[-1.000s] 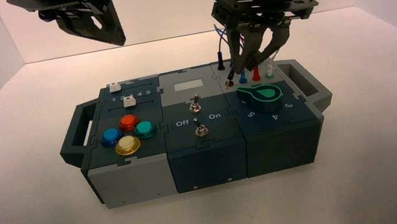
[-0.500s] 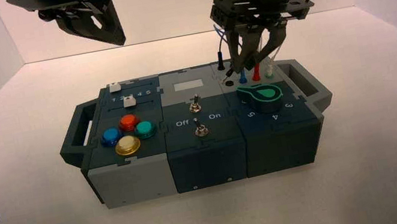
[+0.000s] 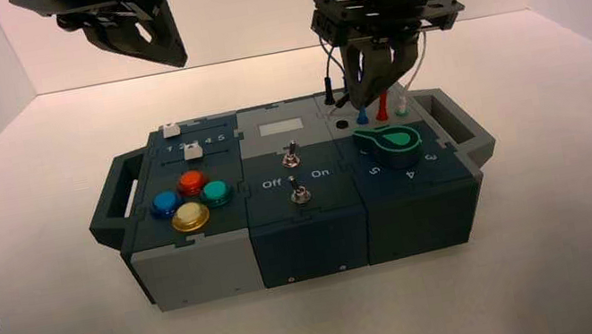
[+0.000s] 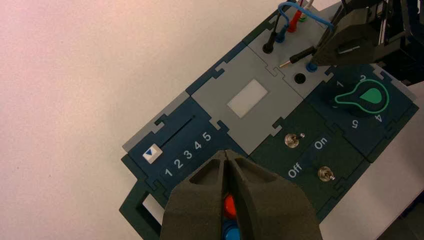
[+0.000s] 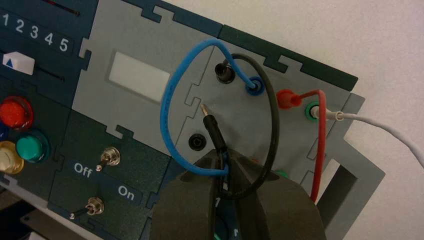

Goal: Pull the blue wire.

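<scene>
Your right claw (image 3: 368,102) is angled down from the far side onto the wire panel at the box's (image 3: 311,255) far right corner. It has closed on the near end of the blue wire (image 5: 167,117), with the black plug (image 5: 213,132) caught there too. Your left claw (image 4: 225,155) is parked, shut, high over the box's left part.

The right wrist view gives you what the high view mostly hides: the blue wire arches from its far blue socket (image 5: 255,86) back into your claw, and the black plug's metal pin is bare, beside its open black socket (image 5: 197,142). The high view adds the near blue plug (image 3: 362,117), upright at the panel.

Mind the black wire (image 5: 274,115) — its loop crosses the blue one right at your claw. The red wire (image 5: 320,145) and white wire (image 5: 385,127) lie to the right, and the green-topped knob (image 3: 398,145) sits just in front of the panel.
</scene>
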Controlling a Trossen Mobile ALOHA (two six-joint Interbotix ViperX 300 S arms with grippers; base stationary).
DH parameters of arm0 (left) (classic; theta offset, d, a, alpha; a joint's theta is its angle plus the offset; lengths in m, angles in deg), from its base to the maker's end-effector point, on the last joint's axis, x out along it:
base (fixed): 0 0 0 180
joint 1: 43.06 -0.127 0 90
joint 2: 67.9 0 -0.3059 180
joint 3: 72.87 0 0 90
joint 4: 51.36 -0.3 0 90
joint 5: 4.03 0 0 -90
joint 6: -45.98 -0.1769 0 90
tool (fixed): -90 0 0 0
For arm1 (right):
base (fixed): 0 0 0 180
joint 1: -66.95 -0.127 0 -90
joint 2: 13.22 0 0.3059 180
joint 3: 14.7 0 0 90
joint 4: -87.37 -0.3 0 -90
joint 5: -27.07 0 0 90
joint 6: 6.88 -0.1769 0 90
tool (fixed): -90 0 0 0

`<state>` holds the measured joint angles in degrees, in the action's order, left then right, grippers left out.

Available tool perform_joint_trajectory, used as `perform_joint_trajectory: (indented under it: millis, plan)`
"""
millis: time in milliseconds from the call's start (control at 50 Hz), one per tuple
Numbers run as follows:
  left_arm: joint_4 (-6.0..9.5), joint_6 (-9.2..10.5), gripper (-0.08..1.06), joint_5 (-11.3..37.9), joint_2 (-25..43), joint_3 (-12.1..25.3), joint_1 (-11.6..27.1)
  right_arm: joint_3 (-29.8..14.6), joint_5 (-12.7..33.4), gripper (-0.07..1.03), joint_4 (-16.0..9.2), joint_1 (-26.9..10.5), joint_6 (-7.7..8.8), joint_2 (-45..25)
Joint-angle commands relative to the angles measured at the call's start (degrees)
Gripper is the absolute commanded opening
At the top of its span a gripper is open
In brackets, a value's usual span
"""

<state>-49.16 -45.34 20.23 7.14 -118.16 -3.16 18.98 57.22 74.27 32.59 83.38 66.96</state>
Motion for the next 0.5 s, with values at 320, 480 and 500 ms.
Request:
perform_joint_trajectory:
  millis: [320, 480, 500]
  plan:
    - [0.0, -0.18, -0.03, 0.0, -1.05, 1.76, 0.18, -4.92, 5.71, -0.03, 0.26, 0.26, -0.26, 4.66]
    - [0.18, -0.18, -0.03, 0.18, -1.05, 1.76, 0.44, -6.59, 5.89, -0.03, -0.09, 0.18, -0.26, 4.92]
    - [0.18, -0.18, -0.03, 0.18, -1.05, 1.76, 0.62, -7.03, 5.8, -0.03, -0.09, 0.18, -0.26, 4.66]
